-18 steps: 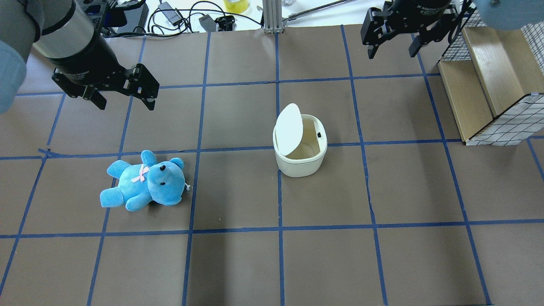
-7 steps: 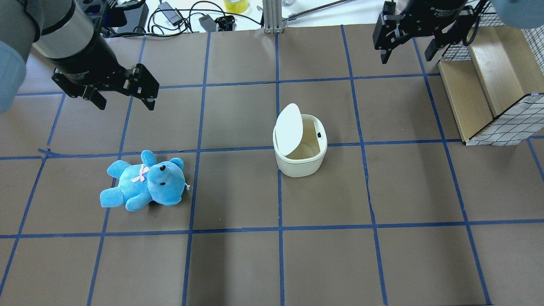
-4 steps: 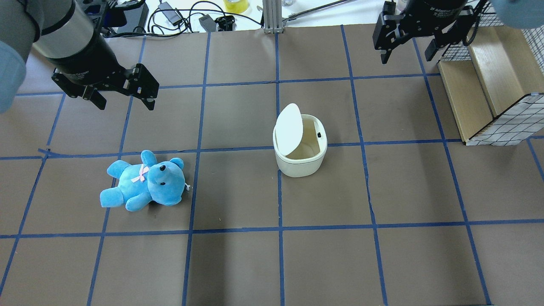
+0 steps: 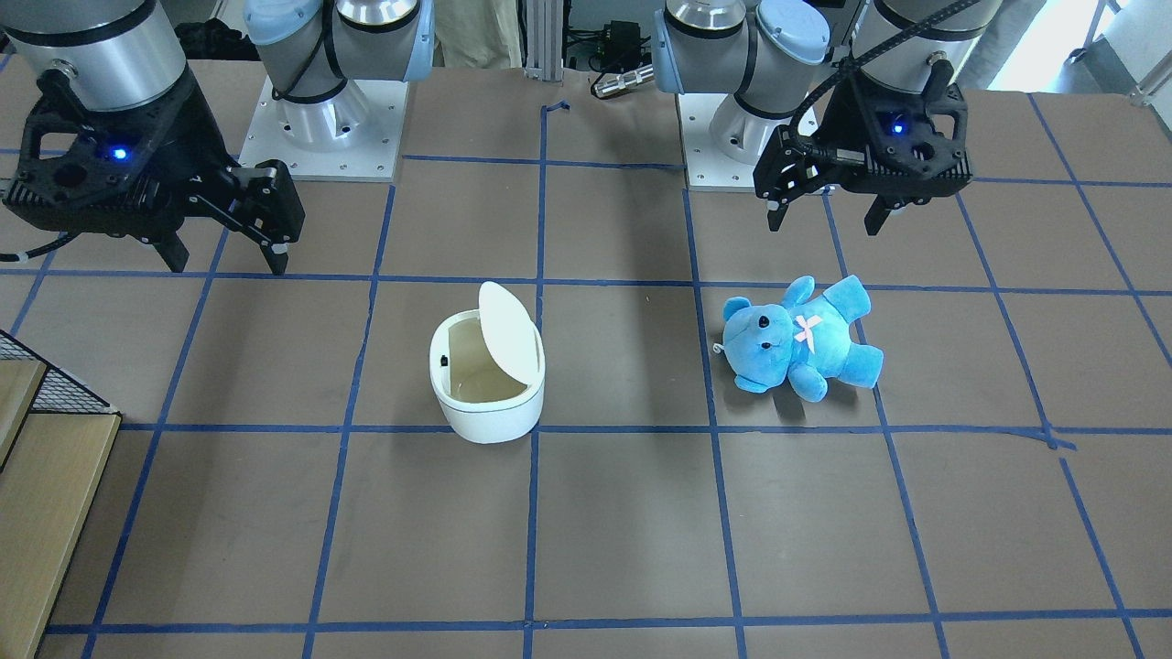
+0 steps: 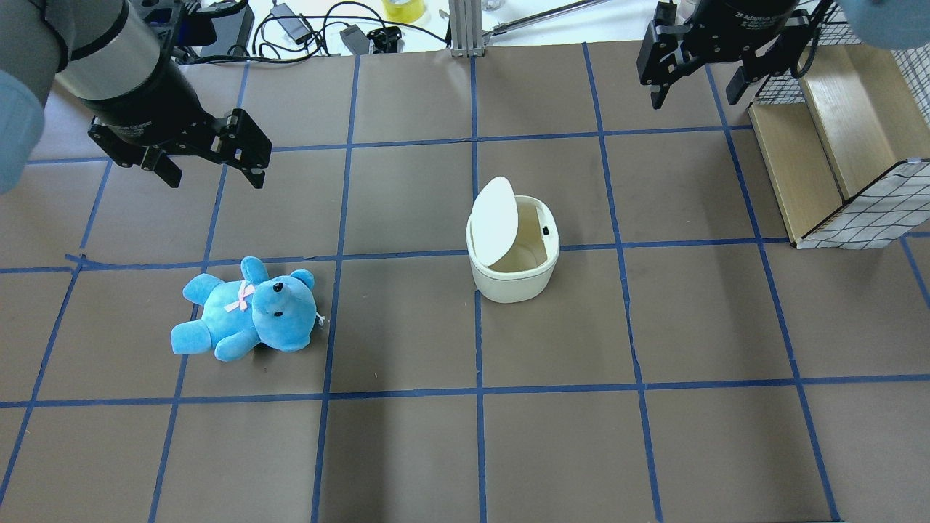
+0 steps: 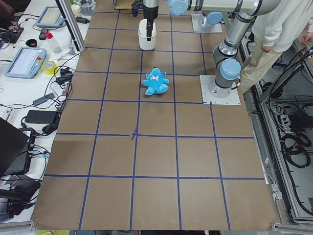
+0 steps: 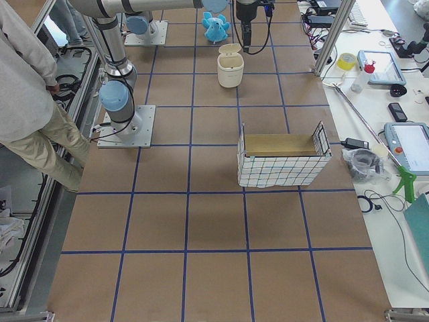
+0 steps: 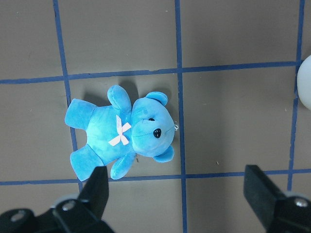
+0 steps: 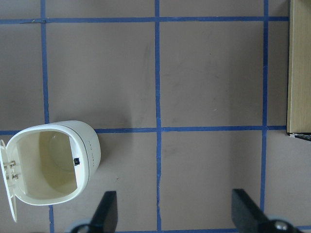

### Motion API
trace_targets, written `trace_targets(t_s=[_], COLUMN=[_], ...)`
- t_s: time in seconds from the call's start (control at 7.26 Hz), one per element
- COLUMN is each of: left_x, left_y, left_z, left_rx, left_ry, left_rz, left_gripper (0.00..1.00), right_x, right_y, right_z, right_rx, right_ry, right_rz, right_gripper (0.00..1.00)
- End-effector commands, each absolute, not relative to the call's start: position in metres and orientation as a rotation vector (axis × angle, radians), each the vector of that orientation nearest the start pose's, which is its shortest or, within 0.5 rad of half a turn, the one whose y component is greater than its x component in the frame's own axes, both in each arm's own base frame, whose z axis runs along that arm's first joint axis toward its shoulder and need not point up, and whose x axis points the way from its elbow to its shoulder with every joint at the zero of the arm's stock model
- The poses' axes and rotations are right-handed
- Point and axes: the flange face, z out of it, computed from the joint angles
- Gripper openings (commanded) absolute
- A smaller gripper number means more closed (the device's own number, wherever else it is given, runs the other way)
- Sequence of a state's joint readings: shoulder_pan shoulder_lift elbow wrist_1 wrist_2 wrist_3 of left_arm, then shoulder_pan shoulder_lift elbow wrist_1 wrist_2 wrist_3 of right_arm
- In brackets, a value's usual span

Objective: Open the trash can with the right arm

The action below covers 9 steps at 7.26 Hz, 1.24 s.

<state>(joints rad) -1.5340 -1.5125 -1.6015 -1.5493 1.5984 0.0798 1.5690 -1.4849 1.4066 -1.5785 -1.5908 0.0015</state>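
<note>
Overhead exterior shows the trash can (image 5: 513, 282) on the worktop (image 5: 407, 450), right of the blue teddy bear (image 5: 247, 314), lid already tipped up. The right tool (image 5: 694, 96), jaws spread and empty, hangs farther right, well apart.

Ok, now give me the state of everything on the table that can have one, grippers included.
Trash can: upright, lid swung up, open, nothing inside.
Teddy bear: lying on its back, face up, nothing touching it.
Left gripper: open, empty, raised above the table.
Right gripper: open, empty, apart from the trash can.
Wire basket: upright, open top, nothing visible inside.
</note>
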Motion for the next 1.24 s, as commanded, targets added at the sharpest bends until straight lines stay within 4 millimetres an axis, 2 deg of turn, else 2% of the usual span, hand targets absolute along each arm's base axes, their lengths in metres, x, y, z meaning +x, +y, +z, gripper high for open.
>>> trace_targets(t_s=[0.0, 0.55, 1.1], left_x=[-0.1131, -0.1131, -0.1131], left_y=[-0.4762, -0.4762, -0.4762], left_z=[0.5031, 0.5031, 0.5031], left_rx=[0.066, 0.066, 0.066], left_ry=[3.11, 3.11, 3.11], left_rz=[-0.074, -0.074, -0.074], left_gripper=[1.0, 1.0, 1.0], right_x=[0.1297, 0.1375, 0.1355], right_y=[-0.5357, -0.5359, -0.5359], right_z=[0.5259, 0.5258, 0.5257], right_rx=[0.009, 0.027, 0.029], right_ry=[3.159, 3.087, 3.107], right_rz=[-0.136, -0.137, -0.138], right_gripper=[0.85, 0.84, 0.84])
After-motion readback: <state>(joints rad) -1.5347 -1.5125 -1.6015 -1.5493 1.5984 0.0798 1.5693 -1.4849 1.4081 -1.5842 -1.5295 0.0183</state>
